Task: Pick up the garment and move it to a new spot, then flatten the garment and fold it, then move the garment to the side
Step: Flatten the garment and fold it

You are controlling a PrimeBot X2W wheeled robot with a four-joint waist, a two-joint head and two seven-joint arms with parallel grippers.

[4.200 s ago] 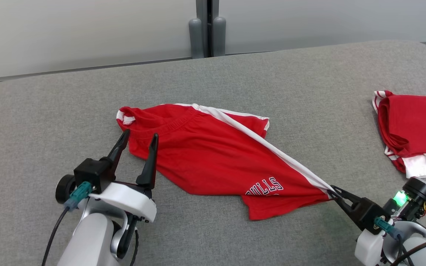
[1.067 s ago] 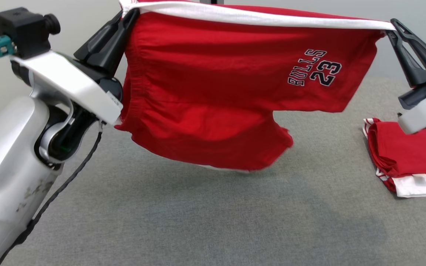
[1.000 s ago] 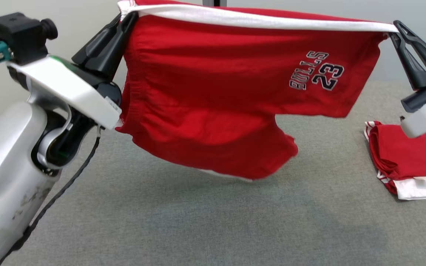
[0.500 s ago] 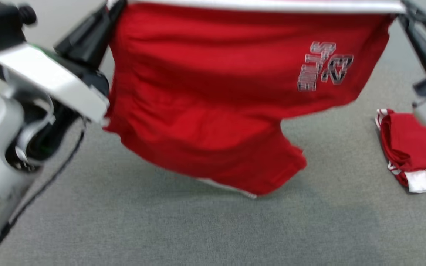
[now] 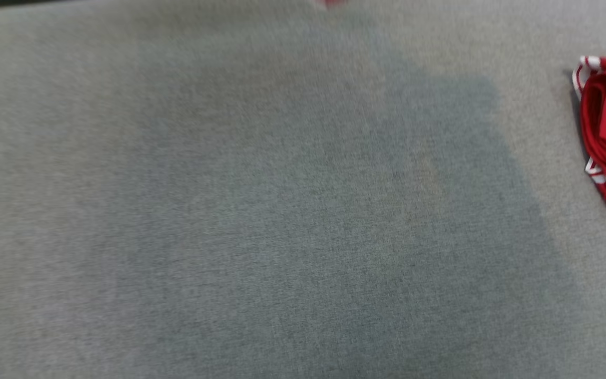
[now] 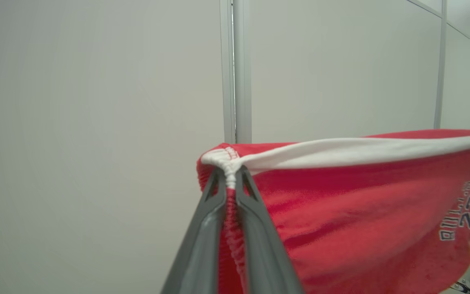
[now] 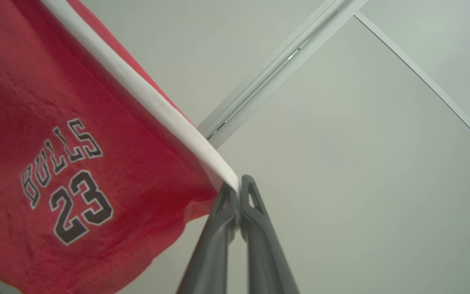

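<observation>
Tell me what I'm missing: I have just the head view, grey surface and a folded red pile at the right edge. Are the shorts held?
Observer: Yes. The left gripper is shut on the red shorts at the gathered waistband corner.
Operator: And the right one?
Observer: The right gripper pinches the white side stripe at its far end.
Operator: Bunched up?
Observer: No, the cloth hangs spread between them, BULLS 23 print readable.

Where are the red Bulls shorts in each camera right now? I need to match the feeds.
Head view: probably the shorts, a blurred red sliver at the top edge.
Left wrist view: lower right, waistband corner pinched in the left gripper.
Right wrist view: left side, white-striped corner pinched in the right gripper.
Shared landmark: BULLS 23 print, far right and lower left.
</observation>
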